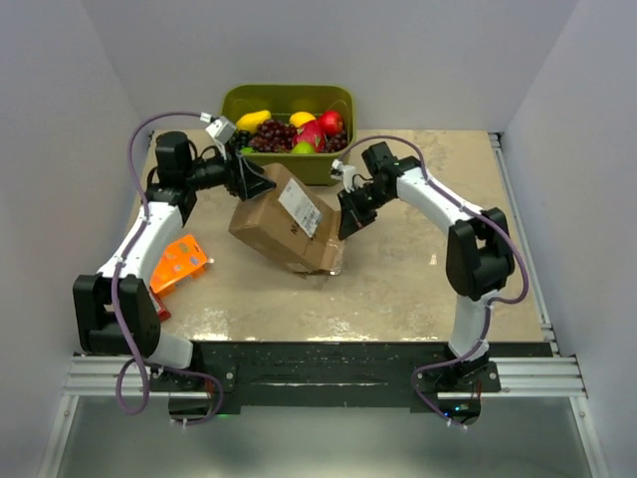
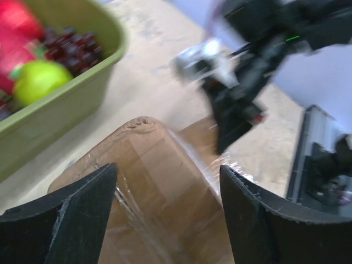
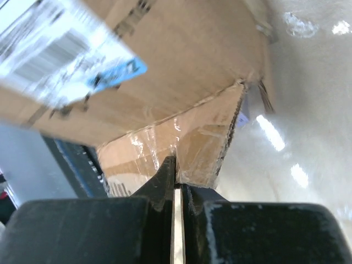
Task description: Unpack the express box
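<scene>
The express box (image 1: pixel 289 221), a brown taped carton with a white label (image 1: pixel 299 207), sits tilted in the middle of the table. My left gripper (image 1: pixel 255 182) is at its far left corner. In the left wrist view it is open (image 2: pixel 168 166), with the taped cardboard (image 2: pixel 165 198) between and beyond the fingers (image 2: pixel 71 214). My right gripper (image 1: pixel 350 214) is at the box's right side. In the right wrist view it is shut (image 3: pixel 177 165) on the edge of a torn cardboard flap (image 3: pixel 206 148), with the label (image 3: pixel 60 55) above.
An olive-green bin (image 1: pixel 328 167) of fruit stands at the back, just behind the box; it also shows in the left wrist view (image 2: pixel 60 110). A flat orange package (image 1: pixel 177 262) lies at the left, by my left arm. The right arm (image 2: pixel 242 71) shows blurred beyond the box.
</scene>
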You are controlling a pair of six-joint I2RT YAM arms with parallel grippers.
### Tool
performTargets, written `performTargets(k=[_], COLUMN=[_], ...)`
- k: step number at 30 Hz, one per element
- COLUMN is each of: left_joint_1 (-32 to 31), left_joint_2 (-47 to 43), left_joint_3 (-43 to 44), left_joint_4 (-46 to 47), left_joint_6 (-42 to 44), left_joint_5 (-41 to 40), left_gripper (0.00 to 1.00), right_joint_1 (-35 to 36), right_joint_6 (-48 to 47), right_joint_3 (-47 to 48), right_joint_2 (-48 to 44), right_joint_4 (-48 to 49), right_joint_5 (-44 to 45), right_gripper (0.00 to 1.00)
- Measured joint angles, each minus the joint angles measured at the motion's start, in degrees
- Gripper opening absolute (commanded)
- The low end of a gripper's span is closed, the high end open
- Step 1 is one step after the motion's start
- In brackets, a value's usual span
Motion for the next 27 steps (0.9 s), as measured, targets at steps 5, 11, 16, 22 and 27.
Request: performTargets(k=[5,11,16,22,27], left_joint_1=[1.5,1.4,1.5,1.3,-0.1], left_joint_2=[2.1,6.2,7.6,7.9,7.9], left_joint_3=[-0.1,-0.1,0.0,1.6,1.7], left_joint_4=[-8.6,-13.4,-14.8,-17.0,-18.4], left_joint_6=[5.9,7.3,7.3,8.2,9.2], left_joint_5=[-10.4,-14.0,-17.0,-18.9,-18.0], left_gripper=[0.81,0.82,0.83,0.84,0.84], right_joint_1=[-1.8,-1.4,-1.5,-2.1,-2.1], right_joint_6=[2.1,3.2,5.1,5.6,0.6], right_joint_3=[1.6,3.4,2.6,6.3,7.8], right_joint_2=[-7.8,-13.1,-6.8,1.2,-1.2], right_joint_4=[-2.4,-1.4,0.9,1.2,-0.9], right_joint_5=[0.3,-0.5,0.4,1.6,2.3], right_gripper=[0.00,0.00,0.01,0.53,0.64])
